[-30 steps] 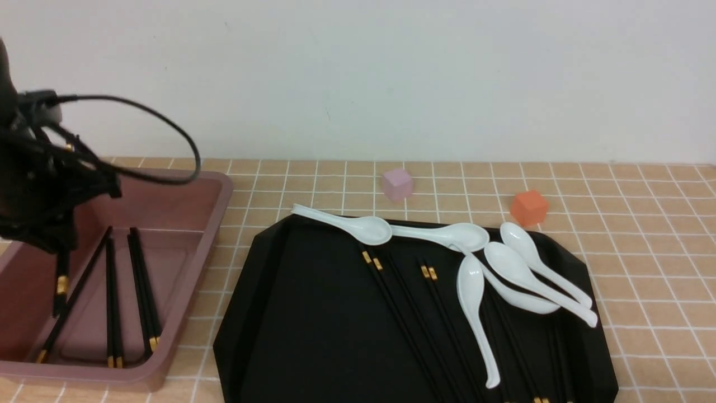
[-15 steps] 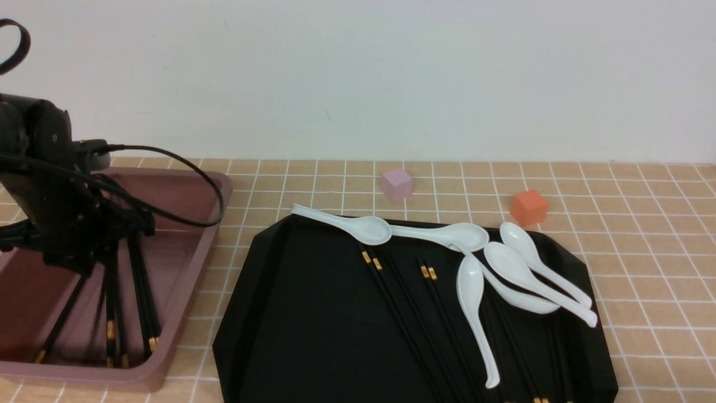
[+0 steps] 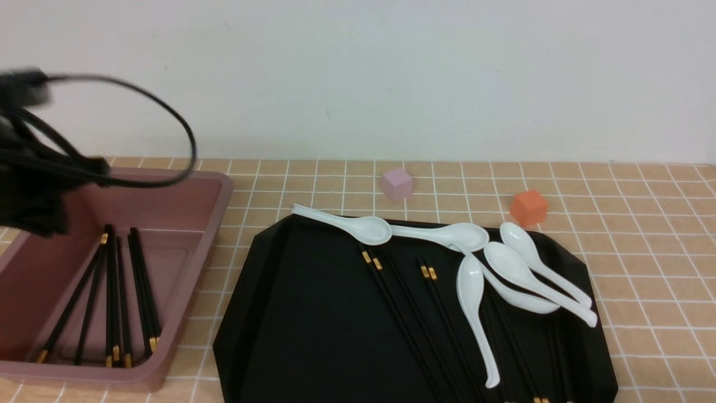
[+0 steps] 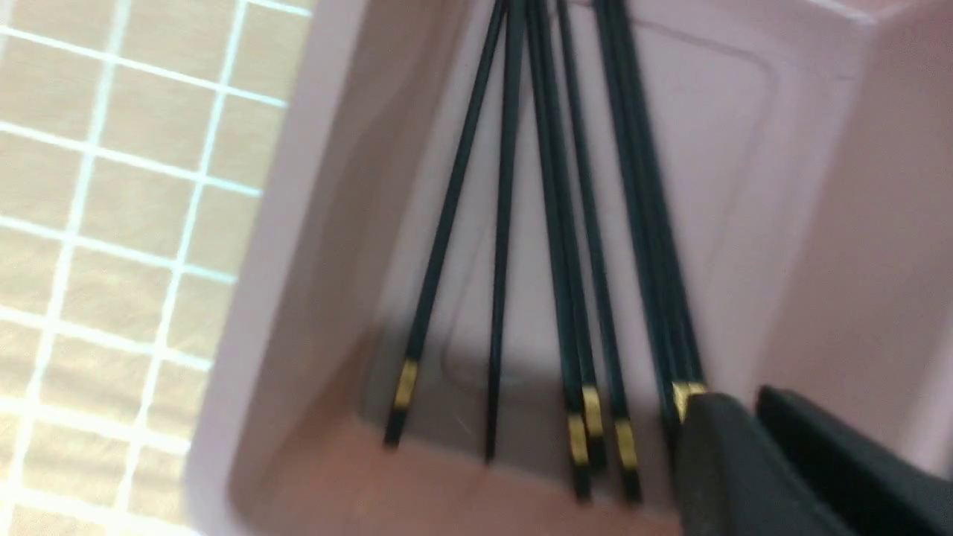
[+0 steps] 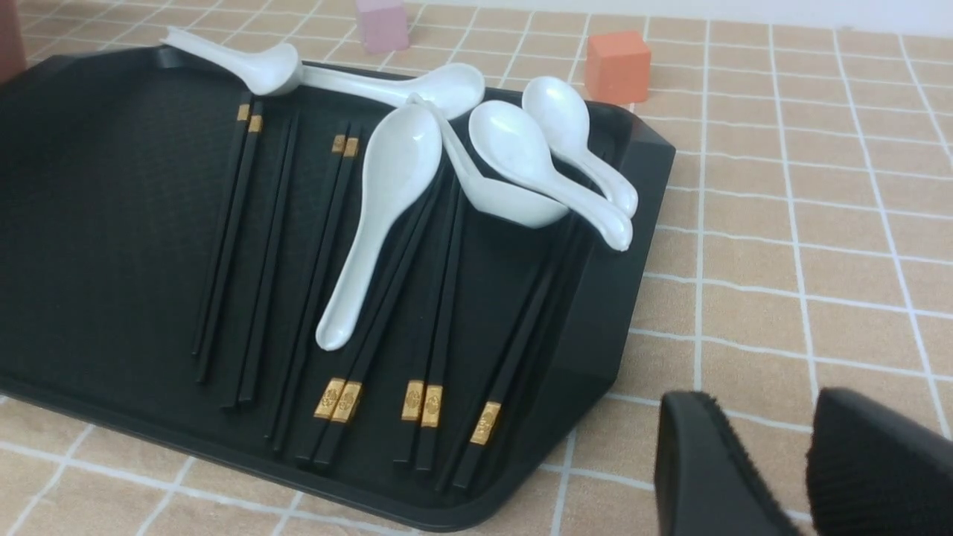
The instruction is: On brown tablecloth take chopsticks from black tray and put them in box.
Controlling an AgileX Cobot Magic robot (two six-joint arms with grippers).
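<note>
White spoons (image 3: 472, 280) are your main obstacle. They lie heaped on the far right part of the black tray (image 3: 313, 313), and several handles cross the chopsticks (image 5: 223, 246) on that side. The two pairs nearer the tray's middle lie uncovered. One spoon pokes out over the tray's far left edge.

More chopsticks lie fanned out in the box (image 3: 221, 190), which sits just left of the tray, and most of their gold bands are toward you. The left jaws hang over that box, only slightly apart and empty. The arm is blurred in the front view, with a black cable (image 3: 184, 134) looping above it. The right jaws hover over the cloth near the tray's right corner, parted and empty.

A pink cube (image 3: 397, 184) and an orange cube (image 3: 528, 207) sit behind the tray. The brown tablecloth (image 3: 643, 235) covers the bench up to a plain pale wall (image 3: 391, 73). The gold bands carry a mark too small to read.
</note>
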